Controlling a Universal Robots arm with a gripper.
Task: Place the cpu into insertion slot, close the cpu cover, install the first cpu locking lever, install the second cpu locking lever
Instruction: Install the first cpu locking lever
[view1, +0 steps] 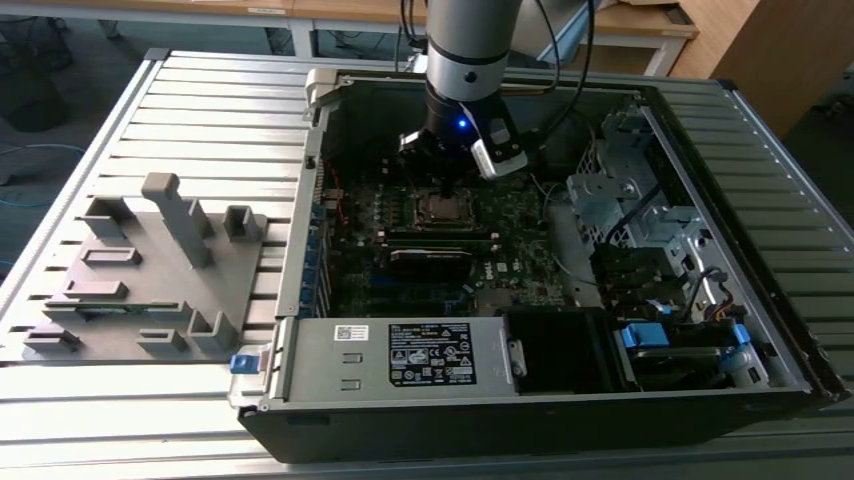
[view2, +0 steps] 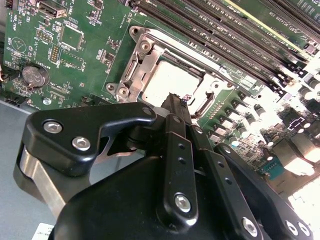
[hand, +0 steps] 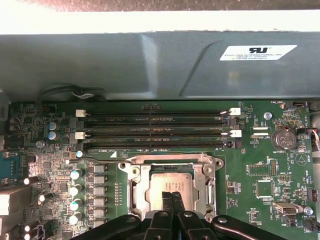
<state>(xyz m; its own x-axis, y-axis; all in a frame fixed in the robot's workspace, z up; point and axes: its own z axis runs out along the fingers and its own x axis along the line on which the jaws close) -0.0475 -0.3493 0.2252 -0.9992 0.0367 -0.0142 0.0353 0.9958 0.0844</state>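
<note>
On the green motherboard (hand: 260, 165) the cpu (hand: 167, 182) lies flat, top up, beneath closed, empty jaws.

The gripper (hand: 172, 196), closed tight, hangs directly over the cpu (hand: 167, 181) framed by the cpu cover (hand: 170, 159), with memory slots (hand: 155, 131) just beyond.

An open computer case (view1: 534, 430), power supply (view1: 334, 360) inside, lies on the slatted tabletop (view1: 200, 100); a grey moulded fixture (view1: 147, 270) stands beside it at the exterior view's left.
</note>
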